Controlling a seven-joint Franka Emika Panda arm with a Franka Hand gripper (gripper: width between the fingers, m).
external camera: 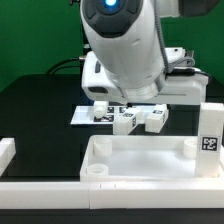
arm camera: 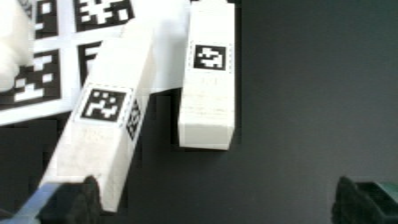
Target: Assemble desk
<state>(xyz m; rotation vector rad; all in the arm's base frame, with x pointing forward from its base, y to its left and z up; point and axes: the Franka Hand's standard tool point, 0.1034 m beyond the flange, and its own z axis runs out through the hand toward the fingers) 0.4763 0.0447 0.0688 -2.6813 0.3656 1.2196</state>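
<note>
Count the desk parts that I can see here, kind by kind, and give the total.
tabletop: 1
legs: 4, three lying near the marker board, one upright
Total: 5 desk parts

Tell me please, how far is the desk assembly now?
Done: one leg seems to stand upright at the tabletop's corner. In hand: nothing; the open gripper hangs over two loose legs lying at the marker board. Left: those legs, and the three empty corner sockets.
</note>
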